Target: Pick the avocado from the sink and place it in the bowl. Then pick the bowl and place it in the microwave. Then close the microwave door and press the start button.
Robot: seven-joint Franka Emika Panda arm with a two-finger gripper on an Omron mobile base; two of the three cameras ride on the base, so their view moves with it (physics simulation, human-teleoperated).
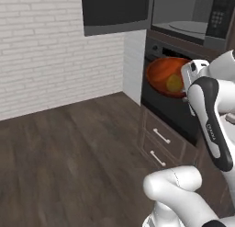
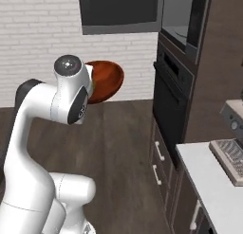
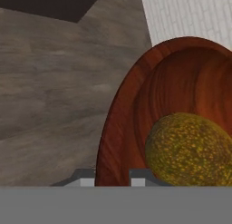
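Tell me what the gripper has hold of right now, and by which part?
The gripper holds the bowl by its rim, one finger either side, with the avocado inside.

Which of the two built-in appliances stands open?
The microwave, the upper one: its door is swung out left, baring the grey inside and turntable. The oven below it, behind the held bowl, is shut.
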